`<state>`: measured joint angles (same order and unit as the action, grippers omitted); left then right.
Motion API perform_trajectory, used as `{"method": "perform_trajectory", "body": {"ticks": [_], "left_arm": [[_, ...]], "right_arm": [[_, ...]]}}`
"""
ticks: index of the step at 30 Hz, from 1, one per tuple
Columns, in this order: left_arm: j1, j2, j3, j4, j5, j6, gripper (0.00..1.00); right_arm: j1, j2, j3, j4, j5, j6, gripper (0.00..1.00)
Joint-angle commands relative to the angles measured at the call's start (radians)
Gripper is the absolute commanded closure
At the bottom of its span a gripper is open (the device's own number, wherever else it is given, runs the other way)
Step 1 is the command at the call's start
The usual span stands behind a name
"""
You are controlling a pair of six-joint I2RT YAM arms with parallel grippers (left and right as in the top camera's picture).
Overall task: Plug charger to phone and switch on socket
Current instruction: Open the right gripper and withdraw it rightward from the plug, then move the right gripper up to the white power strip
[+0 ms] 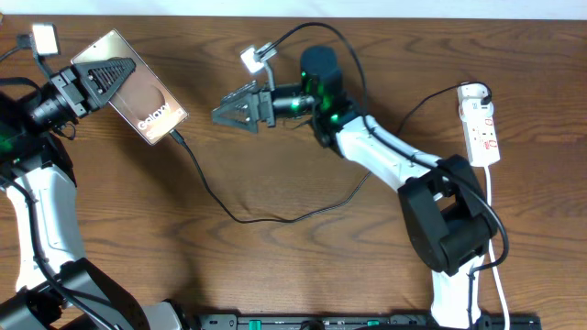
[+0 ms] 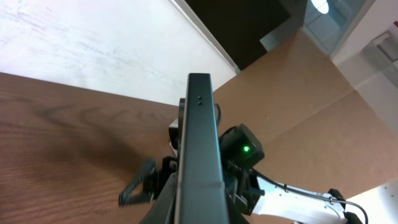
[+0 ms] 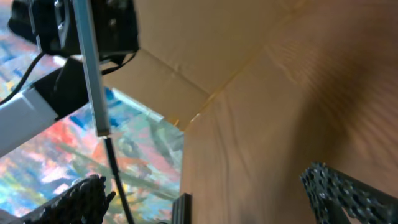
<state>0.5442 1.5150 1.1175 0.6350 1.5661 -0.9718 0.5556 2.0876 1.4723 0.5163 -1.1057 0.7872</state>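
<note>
a dark wooden counter (image 1: 303, 275) fills the overhead view, and the wrist views show brown cardboard behind it. one phone (image 1: 151, 105) is at the far left, clamped between the fingers of the left claw (image 1: 115, 73) and seen edge-on from both wrists. one charger (image 1: 240, 217), a thin black cable, meets the phone's lower end and trails in loose curves across the wood towards the right. one white socket (image 1: 483, 128) lies at the right edge, well apart from the phone. the right claw (image 1: 227, 108) hangs between them, fingers spread wide and empty.
</note>
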Motion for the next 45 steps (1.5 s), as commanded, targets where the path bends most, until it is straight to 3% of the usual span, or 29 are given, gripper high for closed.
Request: {"method": "perform_trajectory", "body": {"ticks": [1, 8, 13, 19, 24, 36, 45], "left_arm": [[0.003, -0.012, -0.008, 0.001, 0.006, -0.016, 0.92], [0.003, -0.012, -0.008, -0.002, 0.006, -0.008, 0.93], [0.003, -0.012, -0.008, -0.002, 0.006, 0.004, 0.92], [0.003, -0.012, -0.013, -0.002, 0.006, 0.008, 0.93], [0.003, -0.012, -0.074, -0.003, 0.005, 0.042, 0.93], [0.003, -0.012, -0.29, -0.002, 0.005, 0.134, 0.92], [0.003, -0.012, -0.368, -0.002, 0.004, 0.168, 0.92]], "right_arm": [[-0.054, -0.034, 0.016, -0.055, 0.028, -0.032, 0.01], [-0.164, -0.034, 0.016, -0.419, 0.147, -0.158, 0.01], [-0.197, -0.04, 0.016, -0.518, 0.198, -0.162, 0.01], [-0.237, -0.1, 0.016, -0.926, 0.514, -0.333, 0.01], [-0.248, -0.195, 0.016, -1.118, 0.644, -0.4, 0.01], [-0.247, -0.518, 0.017, -1.236, 0.778, -0.426, 0.01], [-0.247, -0.636, 0.016, -1.385, 0.853, -0.426, 0.01]]}}
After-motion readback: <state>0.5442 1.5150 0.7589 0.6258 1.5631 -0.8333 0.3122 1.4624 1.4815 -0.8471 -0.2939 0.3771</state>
